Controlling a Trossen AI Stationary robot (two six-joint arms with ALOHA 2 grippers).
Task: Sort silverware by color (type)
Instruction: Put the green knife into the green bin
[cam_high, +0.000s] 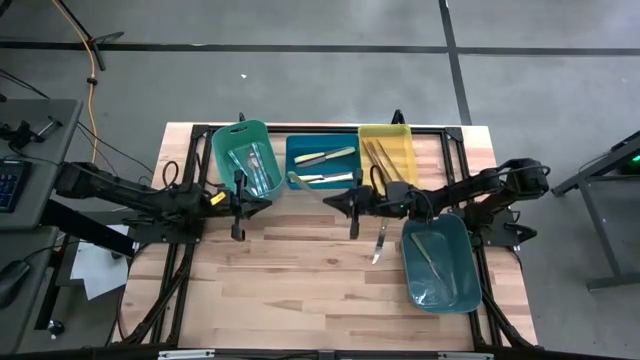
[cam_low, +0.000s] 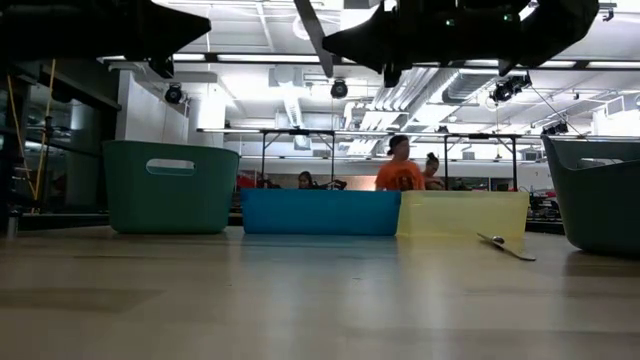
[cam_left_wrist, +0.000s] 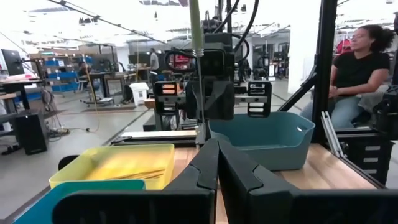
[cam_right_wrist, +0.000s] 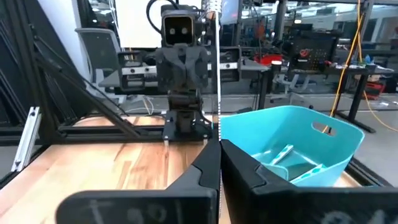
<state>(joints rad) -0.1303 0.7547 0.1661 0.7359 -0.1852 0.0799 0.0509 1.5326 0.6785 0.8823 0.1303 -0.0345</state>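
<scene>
High view shows one thin silvery utensil (cam_high: 379, 242) lying loose at center-right on the wooden desk (cam_high: 300, 280). It looks light, stiff and slippery; its middle seems best to grip. Left tool (cam_high: 238, 205) is closed, empty; right tool (cam_high: 352, 205) is closed on another thin utensil.

The silverware is spread over four bins and the counter (cam_high: 300, 270). Clear-bluish pieces (cam_high: 256, 168) lie in the green bin (cam_high: 222, 150) at 11 o'clock. Pale yellow-handled knives (cam_high: 325, 156) lie crosswise in the blue bin (cam_high: 296, 145) at 12. Brownish pieces (cam_high: 380, 155) lie in the yellow bin (cam_high: 385, 131) at 1. A pale utensil (cam_high: 429, 256) lies slanted in the teal bin (cam_high: 470, 290) at 4. One silvery piece (cam_high: 380, 240) lies loose on the counter just beside that bin.
</scene>
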